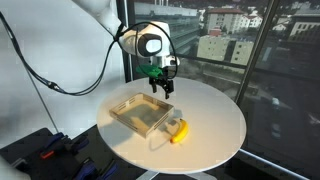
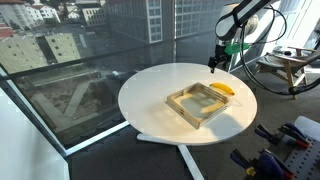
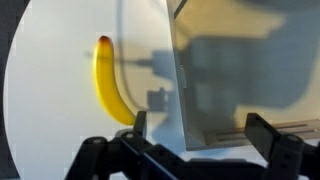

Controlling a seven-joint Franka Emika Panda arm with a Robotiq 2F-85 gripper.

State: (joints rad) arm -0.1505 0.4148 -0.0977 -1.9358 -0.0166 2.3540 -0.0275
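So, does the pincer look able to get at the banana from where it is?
Probably yes. The pincer hangs open above the tray, and the banana lies uncovered on the table just outside the tray wall. That wall, close by, might crowd one finger.

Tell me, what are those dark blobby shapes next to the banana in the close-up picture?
Wrist view: they look like the shadow of the gripper, falling on the white table beside the banana and across the blurry wooden tray. Both exterior views: small, soft pictures, but the banana is still recognisable.
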